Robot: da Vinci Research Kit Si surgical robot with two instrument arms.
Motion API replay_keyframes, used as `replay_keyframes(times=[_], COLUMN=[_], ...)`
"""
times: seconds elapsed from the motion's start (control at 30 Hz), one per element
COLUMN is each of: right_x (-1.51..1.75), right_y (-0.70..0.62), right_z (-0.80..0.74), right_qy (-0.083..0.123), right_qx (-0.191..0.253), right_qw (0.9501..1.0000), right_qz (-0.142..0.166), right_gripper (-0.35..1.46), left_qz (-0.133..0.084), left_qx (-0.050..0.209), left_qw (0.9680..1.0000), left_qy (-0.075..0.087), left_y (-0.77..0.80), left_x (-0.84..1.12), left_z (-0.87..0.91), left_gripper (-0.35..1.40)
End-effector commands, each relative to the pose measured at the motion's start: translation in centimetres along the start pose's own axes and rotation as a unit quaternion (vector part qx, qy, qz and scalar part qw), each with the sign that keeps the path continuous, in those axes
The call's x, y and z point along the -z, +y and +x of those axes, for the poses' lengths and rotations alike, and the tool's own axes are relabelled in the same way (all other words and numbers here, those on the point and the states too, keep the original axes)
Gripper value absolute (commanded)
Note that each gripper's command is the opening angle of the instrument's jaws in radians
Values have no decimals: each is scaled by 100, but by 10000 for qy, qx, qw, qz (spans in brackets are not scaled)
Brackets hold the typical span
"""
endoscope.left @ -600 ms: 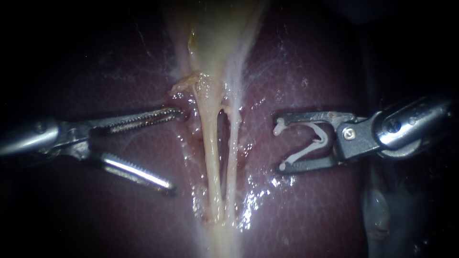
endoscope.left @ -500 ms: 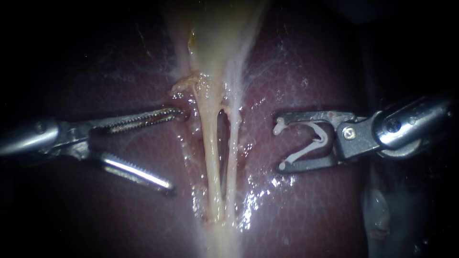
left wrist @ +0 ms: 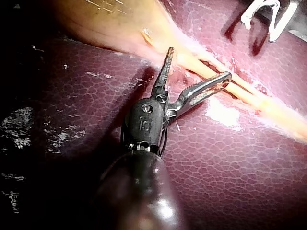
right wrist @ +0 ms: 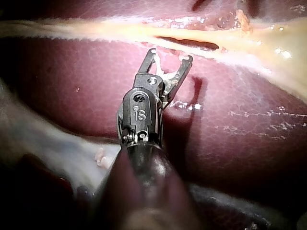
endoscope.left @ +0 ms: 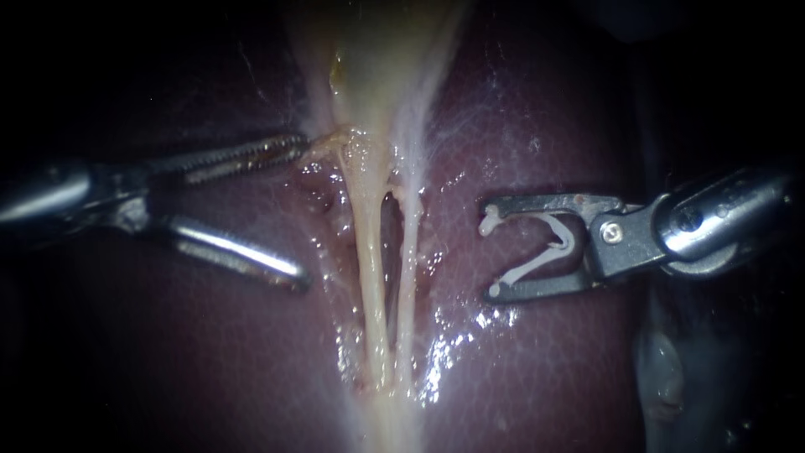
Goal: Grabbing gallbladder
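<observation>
The pale yellow gallbladder (endoscope.left: 377, 59) narrows downward into two tubes, a left tube (endoscope.left: 370, 252) and a right tube (endoscope.left: 408, 260), with a slit between them. My left instrument (endoscope.left: 302, 210) has its toothed jaws open just left of the tubes. The upper jaw's tip lies by the frayed edge of the gallbladder's neck (endoscope.left: 331, 138); nothing is gripped. The left wrist view shows those open jaws (left wrist: 199, 63) close to the tubes (left wrist: 249, 91) beside the gallbladder (left wrist: 110, 24). My right instrument (endoscope.left: 490, 250) hovers right of the tubes, its jaws holding a white clip (endoscope.left: 541, 247). The right wrist view shows them (right wrist: 170, 55) short of the tubes (right wrist: 192, 34).
Dark red liver (endoscope.left: 520, 109) lies under everything, wet and glinting near the tubes' lower end (endoscope.left: 444, 344). A fold of pale grey tissue (endoscope.left: 662, 377) sits at the lower right, under the right instrument's shaft.
My left instrument has moved up along the tubes, its open jaws now level with the gallbladder's neck. The right instrument and its clip have stayed put.
</observation>
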Motion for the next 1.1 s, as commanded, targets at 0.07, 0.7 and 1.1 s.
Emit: replay_keyframes(times=[0.07,0.7,1.1], right_x=[0,-1,-1], right_y=[0,0,0], right_z=[0,-2,-2], right_qy=[0,-1,-1], right_qx=[-1,-27,-26], right_qw=[10000,10000,10000], right_qz=[-2,-5,-4], right_gripper=[50,50,50], left_qz=[-163,-41,-10], left_qx=[67,417,600], left_qw=[9998,9991,9979], left_qy=[37,119,243], left_y=[10,57,59], left_x=[-1,-41,-42], left_z=[-1,38,44], left_gripper=[121,84,45])
